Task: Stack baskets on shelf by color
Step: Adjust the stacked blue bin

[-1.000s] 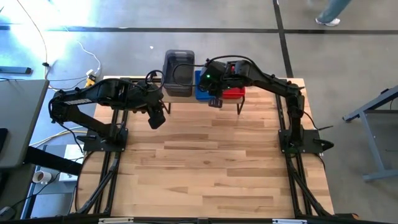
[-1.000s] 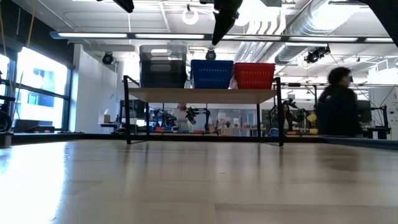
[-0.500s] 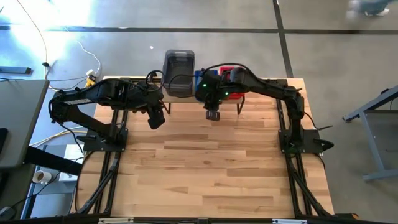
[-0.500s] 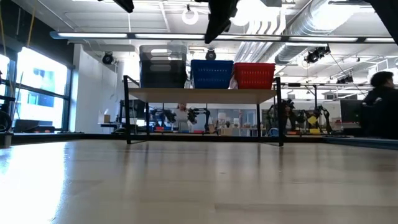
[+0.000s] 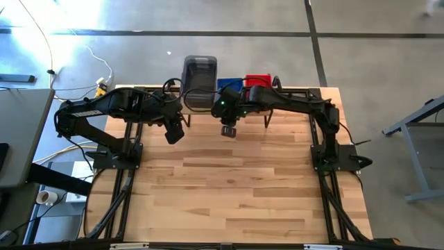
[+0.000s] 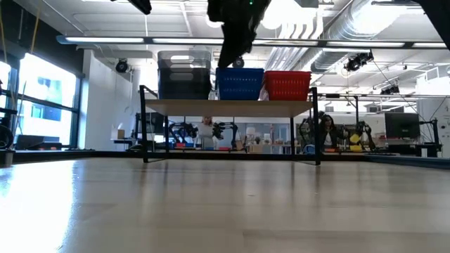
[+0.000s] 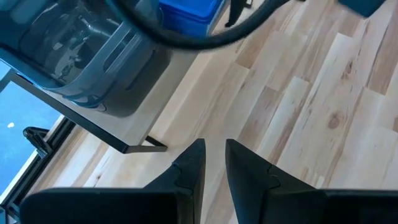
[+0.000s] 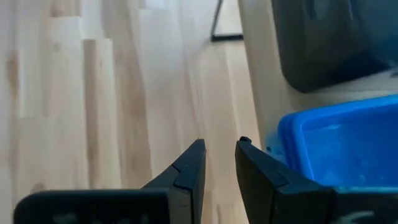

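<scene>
On the shelf (image 6: 228, 107) at the table's far edge stand three stacks of baskets side by side: grey (image 6: 184, 75) at the left, blue (image 6: 240, 83) in the middle, red (image 6: 287, 85) at the right. My right gripper (image 5: 228, 131) hangs in the air just in front of the shelf, before the blue baskets (image 8: 336, 143). Its fingers stand a little apart with nothing between them. My left gripper (image 5: 177, 133) waits in the air to the left, near the shelf's grey end (image 7: 81, 56), with a narrow gap (image 7: 213, 149) and nothing in it.
The shelf's thin black legs (image 6: 145, 130) stand on the wooden tabletop (image 5: 229, 187), which stretches bare toward the near edge. Both arms' bases sit at the table's left and right sides. The room with desks and machines lies behind the shelf.
My right gripper has come away from above the blue and red baskets, moving toward the near edge and the table's left while sinking, and has tipped a little. The baskets have stayed in place. A person in the background has walked out of view.
</scene>
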Robot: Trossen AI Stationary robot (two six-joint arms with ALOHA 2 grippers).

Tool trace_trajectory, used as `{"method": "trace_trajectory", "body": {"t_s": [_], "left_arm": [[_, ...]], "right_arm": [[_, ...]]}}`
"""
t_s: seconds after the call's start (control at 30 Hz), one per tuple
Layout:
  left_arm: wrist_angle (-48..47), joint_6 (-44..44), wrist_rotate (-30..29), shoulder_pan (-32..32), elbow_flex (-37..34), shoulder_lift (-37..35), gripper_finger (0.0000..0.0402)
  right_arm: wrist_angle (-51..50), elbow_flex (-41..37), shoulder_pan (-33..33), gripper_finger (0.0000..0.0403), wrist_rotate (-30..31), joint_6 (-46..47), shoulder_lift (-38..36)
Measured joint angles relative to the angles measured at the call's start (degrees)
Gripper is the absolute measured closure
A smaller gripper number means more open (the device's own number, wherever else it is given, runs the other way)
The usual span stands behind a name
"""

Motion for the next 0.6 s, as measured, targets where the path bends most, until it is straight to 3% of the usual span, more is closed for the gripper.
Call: {"method": "trace_trajectory", "body": {"t_s": [0.3, 0.6], "left_arm": [[0.0, 0.61, -0.11, -0.02, 0.0, 0.0, 0.0348], [0.0, 0.44, -0.11, -0.01, 0.0, 0.0, 0.0348]], "right_arm": [[3.01, -0.47, -2.23, 0.0329, 4.16, 1.5, 0.04], [3.71, -0.43, -4.26, 0.0329, 1.79, 3.74, 0.69]]}}
